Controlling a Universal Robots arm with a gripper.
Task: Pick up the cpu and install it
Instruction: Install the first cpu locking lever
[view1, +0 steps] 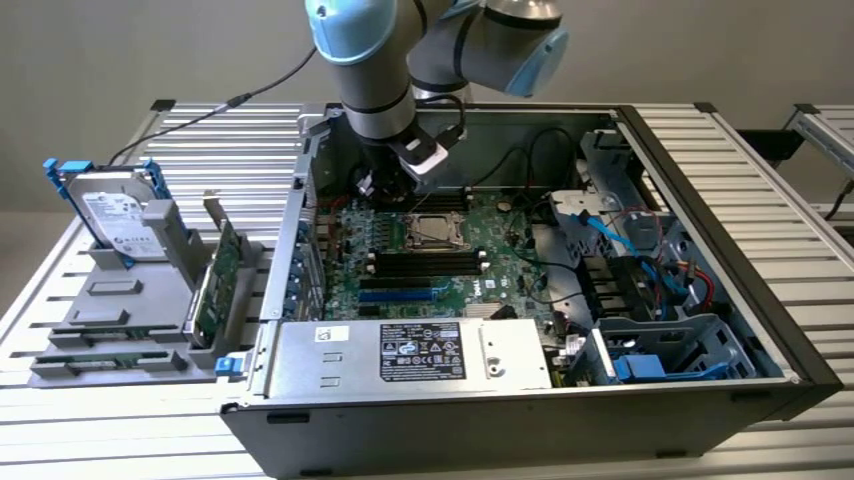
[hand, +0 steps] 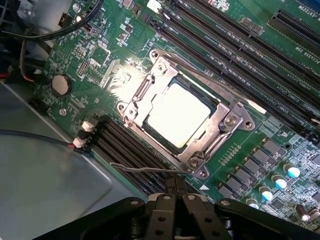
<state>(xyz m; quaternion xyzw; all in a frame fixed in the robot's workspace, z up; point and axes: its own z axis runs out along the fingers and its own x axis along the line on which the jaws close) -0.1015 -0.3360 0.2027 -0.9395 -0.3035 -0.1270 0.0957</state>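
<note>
Pincer (hand: 174, 200) closed and empty above the motherboard (hand: 250, 125), cpu (hand: 177, 114) seated in its socket.

Nearest in the wrist view, the 2 black fingers (hand: 161, 212) meet tip to tip, holding nothing, just over the socket's thin wire lever (hand: 145, 169). Beyond them the silver cpu lies flat inside the metal socket frame (hand: 227, 122), with black memory slots (hand: 235, 65) farther on. In the exterior view the arm (view1: 367, 70) reaches down into the open computer case (view1: 727, 250) on the slatted desk (view1: 94, 430); a hard drive (view1: 118, 215) stands in a grey holder at the exterior view's left.
</note>
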